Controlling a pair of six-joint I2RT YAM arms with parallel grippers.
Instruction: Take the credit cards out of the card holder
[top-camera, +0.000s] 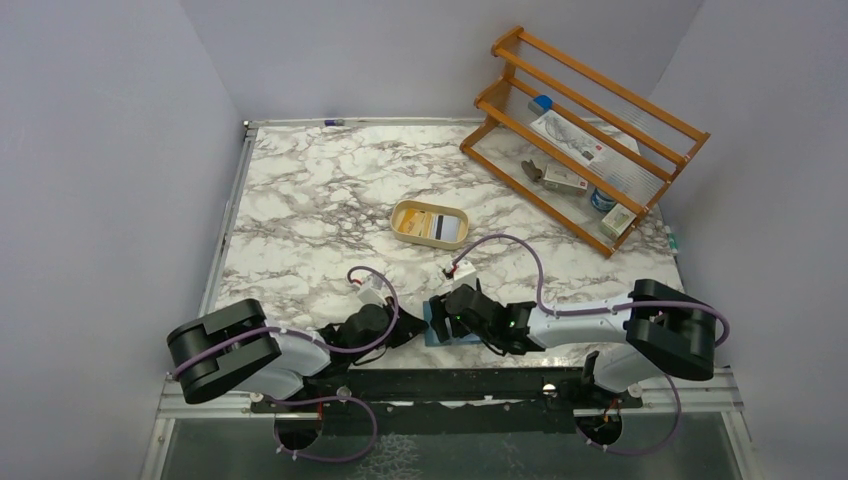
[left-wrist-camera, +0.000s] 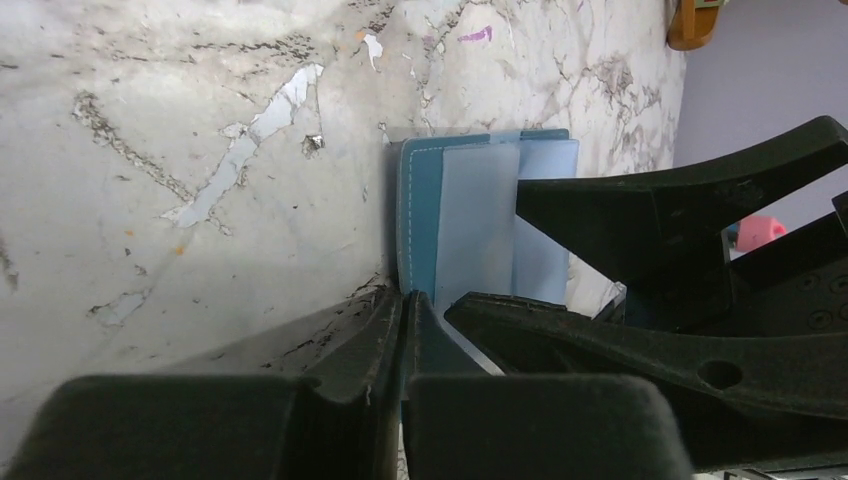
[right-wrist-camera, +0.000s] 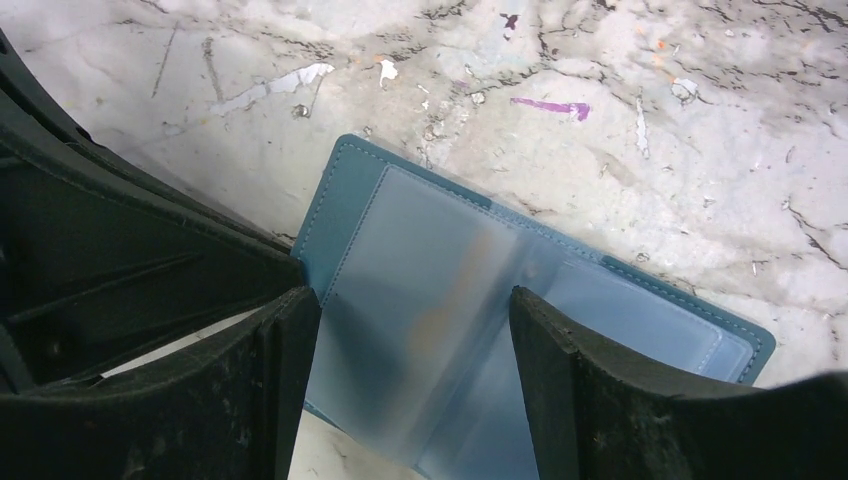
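**Right wrist: holder pinned open, card to pull**

Small teal-blue folding card holder (right-wrist-camera: 640, 310) lies open. Left gripper (left-wrist-camera: 405, 330) pinches its edge. Right gripper (right-wrist-camera: 410, 300) hangs over its frosted pockets, jaws spread. Thin orange credit card (right-wrist-camera: 455, 290) shows faintly inside. Next, probably: nip that card's edge and slide it out.

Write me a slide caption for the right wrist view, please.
Open right gripper poised over the opened teal card holder on the marble table.

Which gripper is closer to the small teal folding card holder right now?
Left. The left gripper is shut on the teal folding card holder's edge; the right gripper hangs open, straddling its clear pockets, contact unclear.
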